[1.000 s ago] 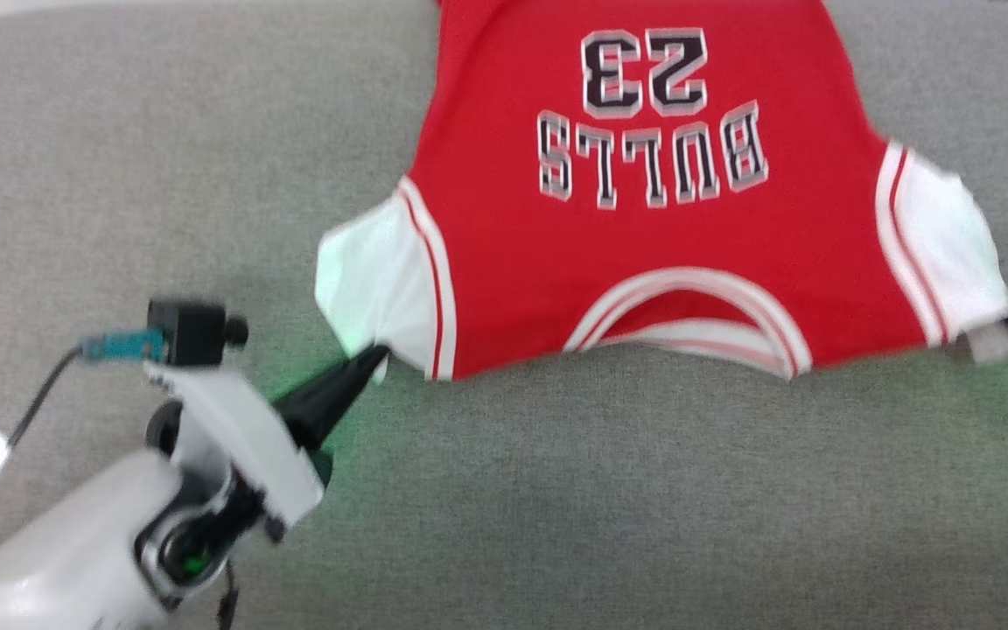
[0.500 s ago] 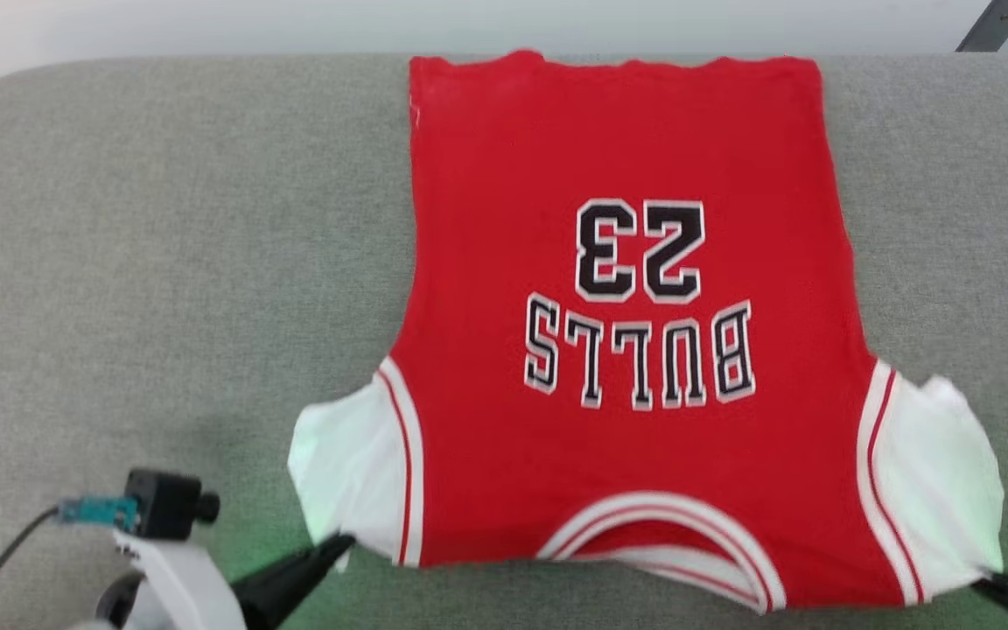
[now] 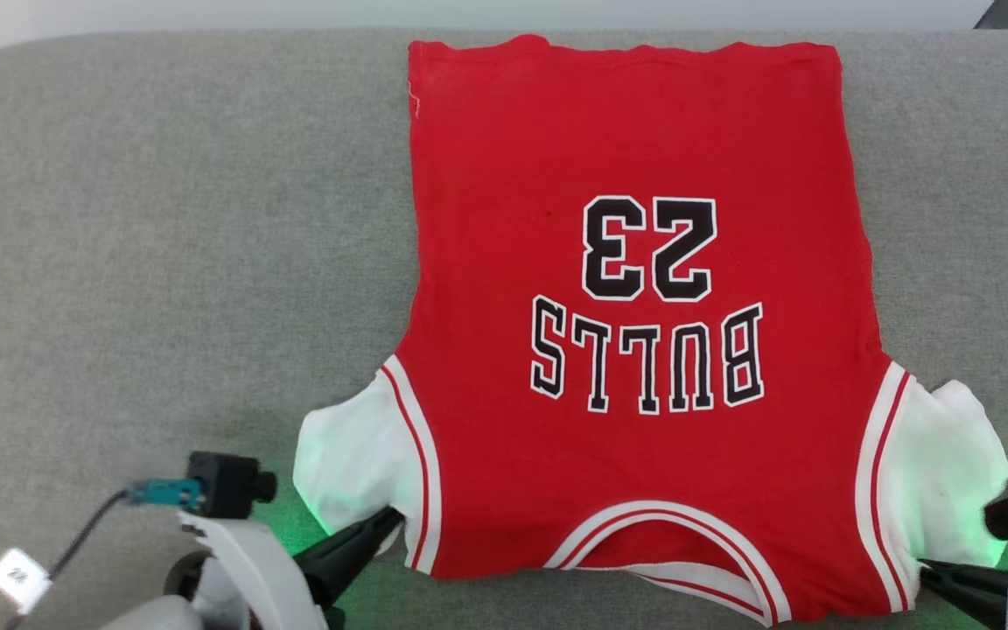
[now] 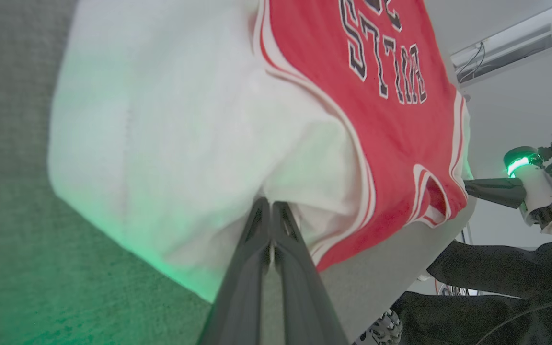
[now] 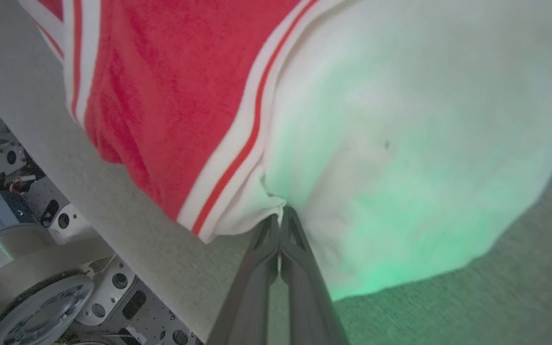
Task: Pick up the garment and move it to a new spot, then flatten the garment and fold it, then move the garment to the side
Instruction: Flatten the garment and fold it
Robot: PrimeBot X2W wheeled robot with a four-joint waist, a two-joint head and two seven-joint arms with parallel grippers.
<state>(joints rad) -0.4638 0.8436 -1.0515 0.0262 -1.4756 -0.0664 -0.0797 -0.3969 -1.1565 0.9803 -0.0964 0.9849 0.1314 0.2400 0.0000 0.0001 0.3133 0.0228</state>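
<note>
Lying flat, pinched at both near corners

The garment [image 3: 626,350] is lying spread on the grey padded surface [image 3: 163,262]. Its lettering is reading upside down in the head view, with the hem toward the far edge and the neckline nearest the robot. The left gripper [image 3: 390,518] is pressing its fingers together on the white panel's near corner, though how much cloth it is catching is hard to tell. The right gripper [image 3: 924,567] is pinching the opposite white corner, where the fabric is puckering.
</note>
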